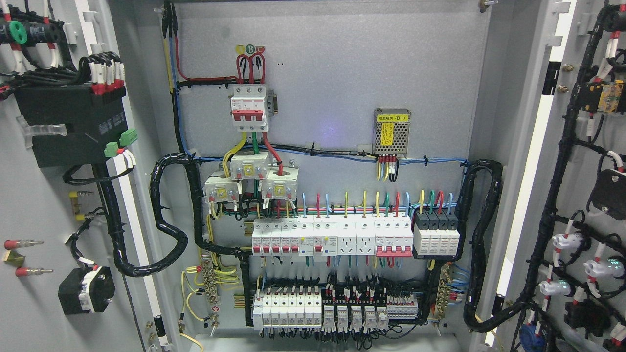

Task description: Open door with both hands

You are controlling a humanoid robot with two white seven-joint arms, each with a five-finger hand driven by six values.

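Grey cabinet interior (332,73) fills the head view, packed with breakers (332,237) and wiring. Both doors stand swung wide: left door (44,195) at the left edge, right door (582,195) at the right. Neither robot hand shows, so hand state cannot be told.

I see the grey back panel (342,73) of the cabinet carrying everything. Mounted on it: a red-and-white main breaker (249,107) at upper left, a small meshed power supply (391,132) to its right, three transformer blocks (247,183) below the breaker, a long row of breakers and sockets (342,237), and a terminal row (337,308) along the bottom.
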